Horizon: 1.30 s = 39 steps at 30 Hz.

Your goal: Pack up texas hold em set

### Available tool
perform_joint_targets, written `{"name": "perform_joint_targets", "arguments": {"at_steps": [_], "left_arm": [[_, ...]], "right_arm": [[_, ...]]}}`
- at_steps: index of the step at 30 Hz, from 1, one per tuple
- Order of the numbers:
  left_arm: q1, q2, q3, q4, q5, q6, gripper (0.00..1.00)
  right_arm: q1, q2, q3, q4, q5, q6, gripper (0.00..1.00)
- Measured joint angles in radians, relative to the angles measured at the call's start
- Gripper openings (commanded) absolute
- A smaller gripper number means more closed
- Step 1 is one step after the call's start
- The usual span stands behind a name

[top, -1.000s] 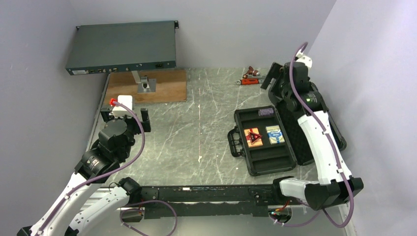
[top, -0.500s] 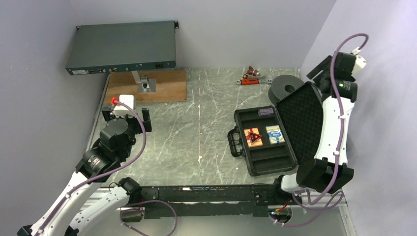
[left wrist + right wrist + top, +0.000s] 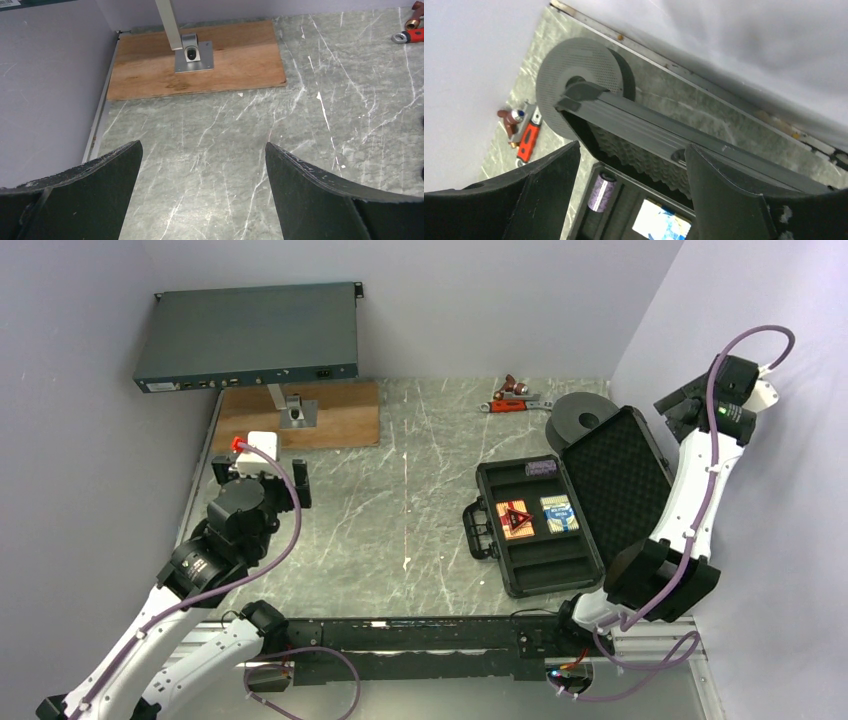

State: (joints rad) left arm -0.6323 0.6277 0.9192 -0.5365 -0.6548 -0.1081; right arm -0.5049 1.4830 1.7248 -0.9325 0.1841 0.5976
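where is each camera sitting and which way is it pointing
Top external: above, behind the bases, looking down the table; left arm and right arm show.
Left wrist: on the left arm, facing the wooden board; open left claw frames it.
Right wrist: raised at the right, looking down on the case lid and black spool; open right claw frames it.
Shared: red-handled tool appears in all three.

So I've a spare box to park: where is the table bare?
Bare marble runs from the wooden board down to the near edge, left of the case. Crowded at far right: spool, red-handled tool and open lid.
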Motion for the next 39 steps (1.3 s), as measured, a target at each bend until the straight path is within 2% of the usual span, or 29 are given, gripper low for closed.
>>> {"name": "perform_joint_targets", "arguments": {"at_steps": [9, 17, 27, 34, 39], "left_arm": [[0.000, 0.012, 0.000, 0.001, 0.006, 0.002, 0.99], [0.000, 0.018, 0.000, 0.001, 0.008, 0.003, 0.99], [0.000, 0.018, 0.000, 0.001, 0.011, 0.003, 0.99], [0.000, 0.018, 0.000, 0.001, 0.011, 0.003, 0.99], [0.000, 0.016, 0.000, 0.001, 0.011, 0.011, 0.99]], "right_arm": [[-0.040, -0.051, -0.171, -0.002, 0.008, 0.059, 0.74], [-0.050, -0.052, -0.200, 0.005, 0.020, 0.074, 0.61], [-0.050, -0.078, -0.254, 0.037, 0.019, 0.075, 0.58], [-0.051, -0.085, -0.278, 0.071, 0.015, 0.064, 0.37], [-0.051, -0.093, -0.287, 0.079, 0.011, 0.056, 0.16]]}}
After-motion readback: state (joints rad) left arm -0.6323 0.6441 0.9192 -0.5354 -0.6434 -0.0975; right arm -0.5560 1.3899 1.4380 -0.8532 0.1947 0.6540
